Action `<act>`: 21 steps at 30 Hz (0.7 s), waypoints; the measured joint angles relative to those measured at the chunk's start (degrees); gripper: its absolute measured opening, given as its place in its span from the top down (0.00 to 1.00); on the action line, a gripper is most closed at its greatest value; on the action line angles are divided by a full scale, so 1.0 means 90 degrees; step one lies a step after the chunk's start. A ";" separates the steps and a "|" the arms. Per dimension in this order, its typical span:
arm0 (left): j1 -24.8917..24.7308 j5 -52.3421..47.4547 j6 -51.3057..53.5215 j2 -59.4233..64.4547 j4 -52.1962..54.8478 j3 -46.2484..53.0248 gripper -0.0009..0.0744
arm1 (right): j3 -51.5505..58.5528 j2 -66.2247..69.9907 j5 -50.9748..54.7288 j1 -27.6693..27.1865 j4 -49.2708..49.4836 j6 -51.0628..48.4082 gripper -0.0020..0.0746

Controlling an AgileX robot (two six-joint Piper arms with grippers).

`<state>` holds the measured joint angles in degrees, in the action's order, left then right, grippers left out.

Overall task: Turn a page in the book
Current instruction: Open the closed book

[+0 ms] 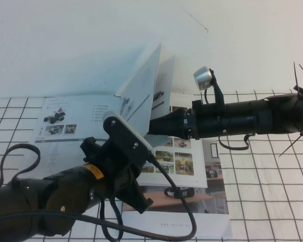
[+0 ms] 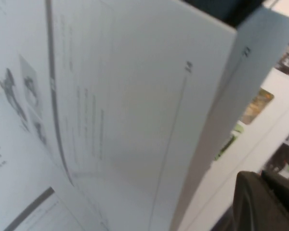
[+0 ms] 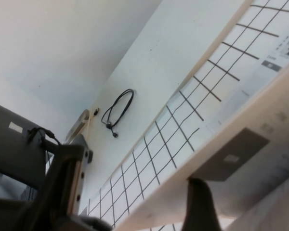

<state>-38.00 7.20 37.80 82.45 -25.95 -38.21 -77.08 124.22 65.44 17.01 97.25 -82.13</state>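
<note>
Page (image 1: 144, 83) stands near-upright over book (image 1: 65, 121) spine, edge-on to R claw (image 1: 154, 126), released, reaching behind it; L claw (image 1: 136, 194) nearer book's front edge, shut.

White glossy book (image 1: 91, 118) with grey bars, perhaps tiny colour photos; black-gridded white table (image 1: 262, 166)

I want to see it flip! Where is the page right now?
In the high view the page stands lifted near the middle of the open book, with the right claw reaching in right behind it.
</note>
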 joint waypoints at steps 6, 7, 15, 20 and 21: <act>0.0000 0.0638 0.0000 0.0345 -0.0072 0.0000 0.99 | -0.0223 0.0000 0.0034 0.0125 -0.0010 0.0013 0.41; 0.0000 0.0666 -0.0015 0.0446 -0.0109 0.0000 0.99 | -0.0309 0.0000 0.0034 0.0150 -0.0010 0.0042 0.41; 0.0000 0.0915 -0.0229 0.0886 -0.0273 0.0000 0.99 | -0.1015 0.0000 0.0095 0.0386 -0.0010 0.0277 0.41; 0.0000 0.1372 -0.0301 0.0902 -0.0429 0.0000 0.99 | -0.1266 0.0000 0.0132 0.0515 -0.0051 0.0480 0.41; 0.0000 0.1447 -0.0301 0.0902 -0.0498 0.0000 0.99 | -0.1292 0.0000 0.0132 0.0539 -0.0056 0.0512 0.41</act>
<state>-38.00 20.22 35.09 90.57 -30.44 -38.21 -88.71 124.22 66.63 21.87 96.74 -77.52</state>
